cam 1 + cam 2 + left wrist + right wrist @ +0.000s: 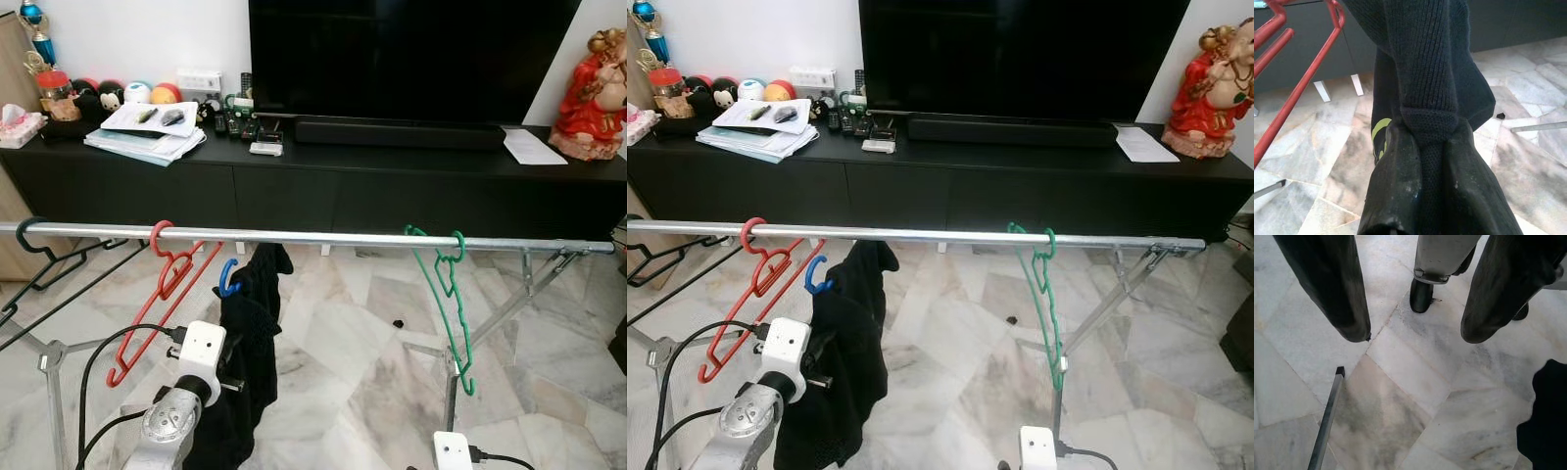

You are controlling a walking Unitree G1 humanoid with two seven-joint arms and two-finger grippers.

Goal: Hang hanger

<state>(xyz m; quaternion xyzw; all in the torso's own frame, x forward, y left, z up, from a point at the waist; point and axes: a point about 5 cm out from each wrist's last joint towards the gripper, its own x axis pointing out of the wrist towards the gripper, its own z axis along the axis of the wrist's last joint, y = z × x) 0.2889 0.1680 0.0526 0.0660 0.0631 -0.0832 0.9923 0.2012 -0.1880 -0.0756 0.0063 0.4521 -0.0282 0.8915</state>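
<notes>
**Ana:** Left wrist view says it plainly: the left gripper (1432, 147) has its two black fingers (1396, 186) pinched on a fold of the dark knitted garment (1425, 63), which runs up and away from the fingertips.

**Ben:** And the hanger itself?

**Ana:** The blue plastic hanger (228, 278) carries that garment. Its hook sits above and just beyond the gripper, below the long silver metal rail (313, 238) and not over it. So I judge the hang not yet done; the hook has to go up and over.

**Ben:** What's beside it?

**Ana:** A red plastic hanger (162, 284) hooked on the rail just to the gripper's left, a green plastic hanger (446, 294) well off to its right.

**Ben:** The other arm?

**Ana:** The right gripper (1415, 333) hangs low with its fingers spread wide over the pale marble floor (1400, 396), holding nothing.
</notes>
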